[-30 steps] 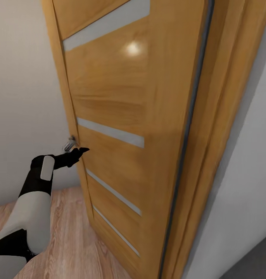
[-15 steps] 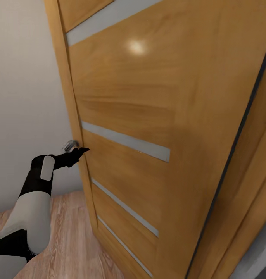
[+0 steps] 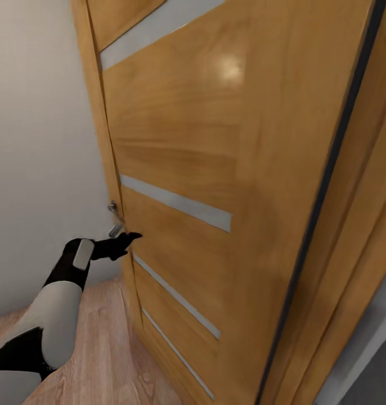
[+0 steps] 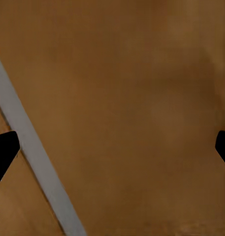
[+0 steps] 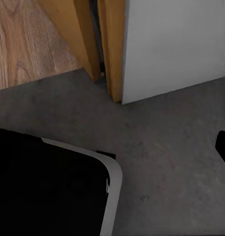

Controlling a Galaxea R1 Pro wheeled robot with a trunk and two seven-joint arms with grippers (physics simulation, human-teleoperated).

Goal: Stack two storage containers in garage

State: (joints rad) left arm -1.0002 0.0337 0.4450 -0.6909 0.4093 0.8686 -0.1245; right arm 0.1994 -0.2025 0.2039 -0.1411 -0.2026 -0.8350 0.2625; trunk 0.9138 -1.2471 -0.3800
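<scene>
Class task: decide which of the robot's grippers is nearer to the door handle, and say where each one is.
Left. The left gripper reaches to just below the door handle. The right gripper hangs over the grey concrete floor beside the doorframe.

A honey-coloured wooden door (image 3: 227, 169) is seen close up in the head view, its glossy face crossed by narrow frosted grey strips (image 3: 176, 203) set at a slant. A bright spot of reflected light (image 3: 231, 66) is carried high on the panel. A silver lever handle (image 3: 115, 228) is fitted at the door's free edge. A dark seal (image 3: 328, 169) is run along the hinge side, next to the wooden frame (image 3: 362, 236). A plain pale wall (image 3: 41, 146) is found beside the door, and light wood plank flooring (image 3: 103, 360) is laid below. In the left wrist view, one grey strip (image 4: 33, 157) is crossed diagonally over the wood. In the right wrist view, a white wall panel (image 5: 171, 44) is met by the frame's foot (image 5: 110, 49).
</scene>
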